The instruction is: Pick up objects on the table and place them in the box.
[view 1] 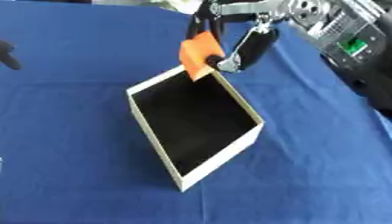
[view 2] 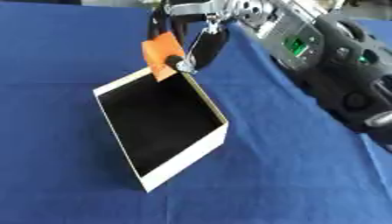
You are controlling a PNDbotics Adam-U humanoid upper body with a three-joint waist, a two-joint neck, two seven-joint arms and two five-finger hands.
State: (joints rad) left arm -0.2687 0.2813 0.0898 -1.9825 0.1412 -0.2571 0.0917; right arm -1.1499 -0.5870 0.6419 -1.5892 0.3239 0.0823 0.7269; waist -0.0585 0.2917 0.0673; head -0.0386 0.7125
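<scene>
A white box [view 1: 221,162] with a dark inside stands open in the middle of the blue table. Above its far corner hangs an orange block [view 1: 200,53], pinched between the fingers and thumb of my right hand [view 1: 249,47], which reaches in from the upper right. The block's lower edge overlaps the box's far rim in both views. I cannot make out anything lying inside the box. Of my left arm only a dark tip [view 1: 8,54] shows at the left edge in the left eye view; the hand itself is hidden.
The blue cloth [view 1: 69,131] covers the whole table. My right arm's black and silver body [view 2: 337,65] fills the upper right, over the table's right side.
</scene>
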